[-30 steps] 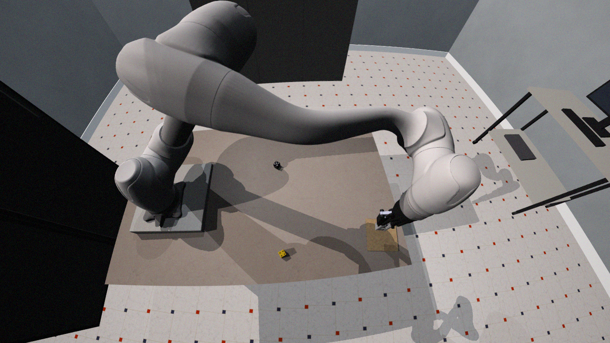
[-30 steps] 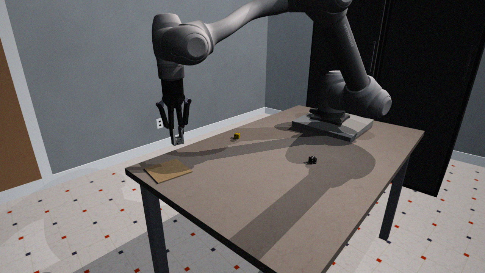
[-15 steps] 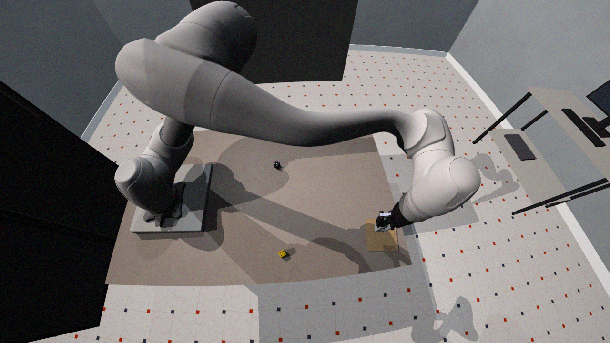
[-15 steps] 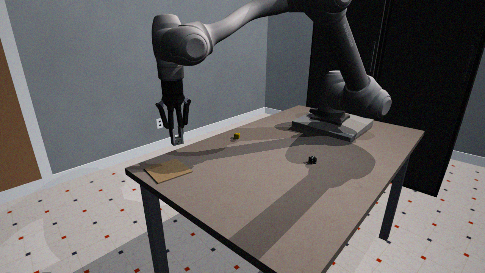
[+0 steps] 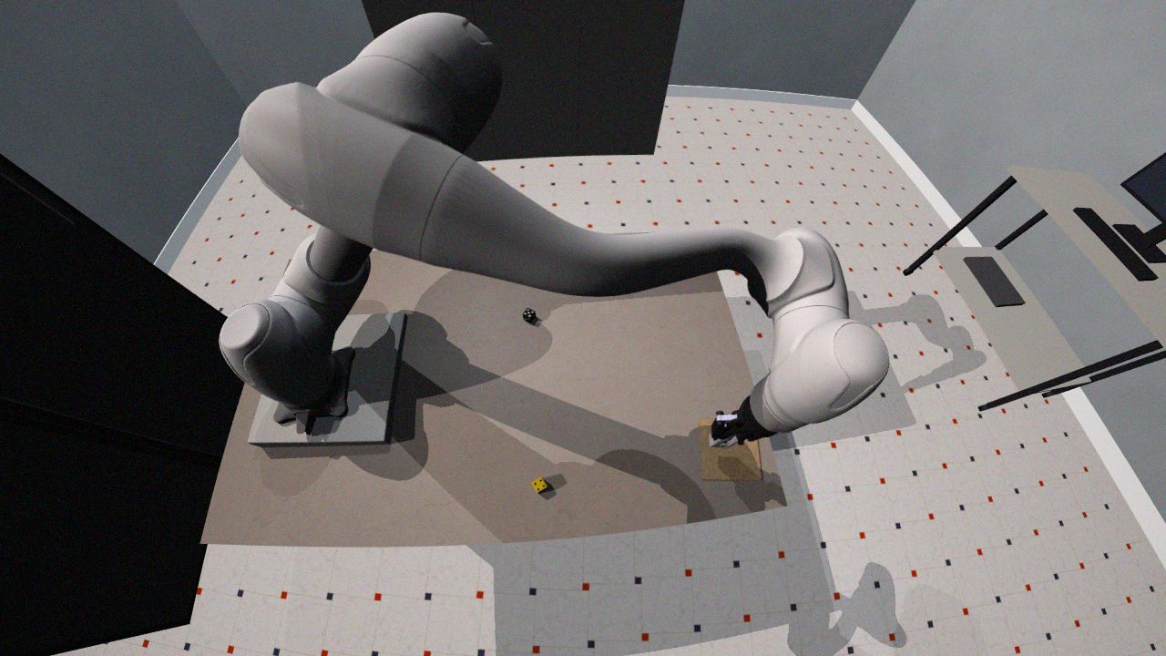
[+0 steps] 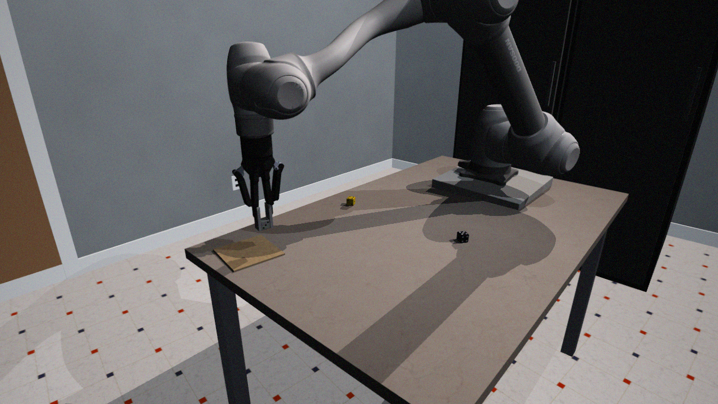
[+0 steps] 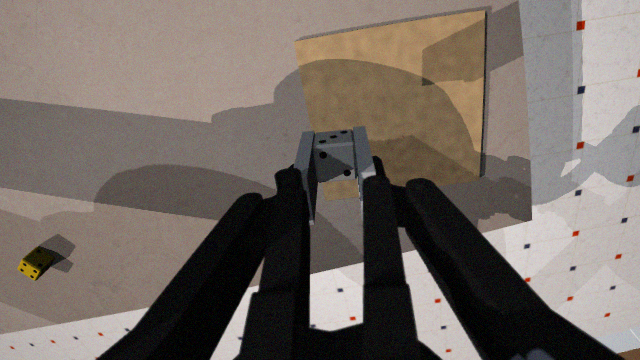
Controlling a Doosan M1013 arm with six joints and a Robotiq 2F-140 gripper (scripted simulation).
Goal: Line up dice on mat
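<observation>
Jaws closed most of the way, pinching a pale grey die (image 6: pixel 263 224) (image 7: pixel 335 164) between the pads, clear of the counter (image 5: pixel 636 351) (image 6: pixel 381 281) (image 7: pixel 175 40). Looking like a two on top. Now to the mat (image 5: pixel 721 466) (image 6: pixel 258 247) (image 7: pixel 395 100): below the jaws, spreading to the upper right in the wrist view, near the right end of the counter in the top view. Good side to aim for, by the look of it: the left edge there, facing the robot's base plate (image 5: pixel 371 428) (image 6: pixel 537 188). Farther out, both off the mat: yellow die (image 5: pixel 538 485) (image 6: pixel 350 201) (image 7: pixel 36 262), lower centre, apparently a four; black die (image 5: pixel 528 314) (image 6: pixel 462 236), above centre, probably a five.
</observation>
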